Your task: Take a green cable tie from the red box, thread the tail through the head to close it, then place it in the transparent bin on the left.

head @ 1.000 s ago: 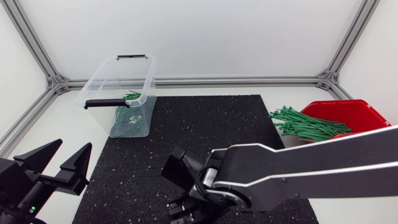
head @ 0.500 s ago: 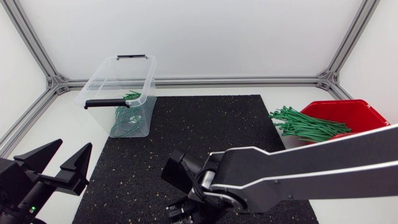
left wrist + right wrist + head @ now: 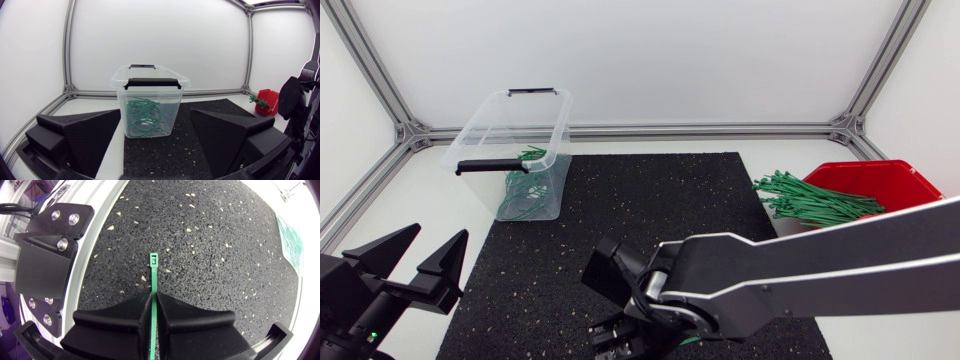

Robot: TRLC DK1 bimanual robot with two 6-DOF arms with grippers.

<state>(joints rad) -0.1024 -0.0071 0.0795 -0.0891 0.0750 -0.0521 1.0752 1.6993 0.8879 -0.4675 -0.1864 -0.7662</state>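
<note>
Bin, clear with two black handles, holds a tangle of closed green loops, too overlapped to count. One red box sits at the table's right, partly covered by my right arm. A thick bundle of straight ties pokes over its rim toward the mat, also beyond counting. One tie is pinched between the pressed-together fingers of the right gripper. Its head sticks out ahead over the mat and its tail runs back between the fingers, out of sight. Left gripper hangs spread wide beside the mat's left edge.
</note>
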